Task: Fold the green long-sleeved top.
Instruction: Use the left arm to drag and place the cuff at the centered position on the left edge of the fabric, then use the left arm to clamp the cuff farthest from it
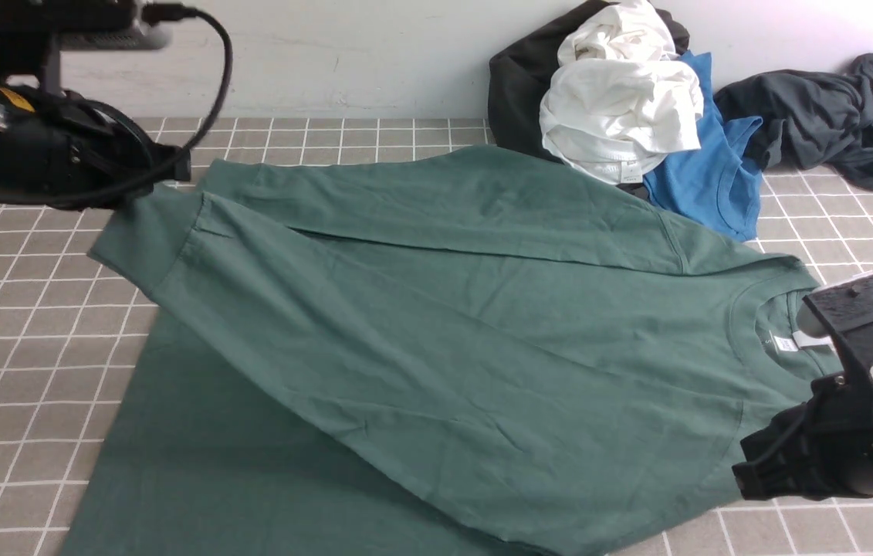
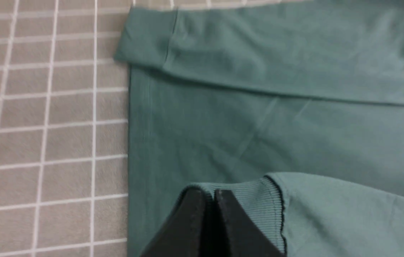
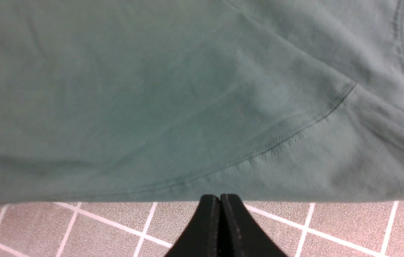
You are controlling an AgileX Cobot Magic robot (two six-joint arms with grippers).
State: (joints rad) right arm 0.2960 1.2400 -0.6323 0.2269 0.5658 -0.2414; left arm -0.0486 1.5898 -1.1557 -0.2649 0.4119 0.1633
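The green long-sleeved top [image 1: 444, 309] lies spread on the tiled tabletop, collar and white neck tag [image 1: 785, 344] to the right. My left gripper [image 1: 177, 171] is at the back left, shut on the ribbed cuff [image 2: 255, 203] of a sleeve. That sleeve is drawn diagonally across the body. In the left wrist view the jaws [image 2: 210, 194] pinch the cuff above the top [image 2: 259, 125]. My right gripper [image 1: 749, 467] is shut at the top's near right edge by the shoulder. In the right wrist view its tips [image 3: 219, 198] hover above the top's edge [image 3: 151, 89]; no cloth shows between them.
A pile of clothes lies at the back right against the wall: a white garment [image 1: 621, 100], a bright blue shirt [image 1: 714, 177], a dark charcoal garment [image 1: 830, 116] and a black one [image 1: 521, 85]. Bare tiled tabletop [image 1: 19, 347] shows at the left.
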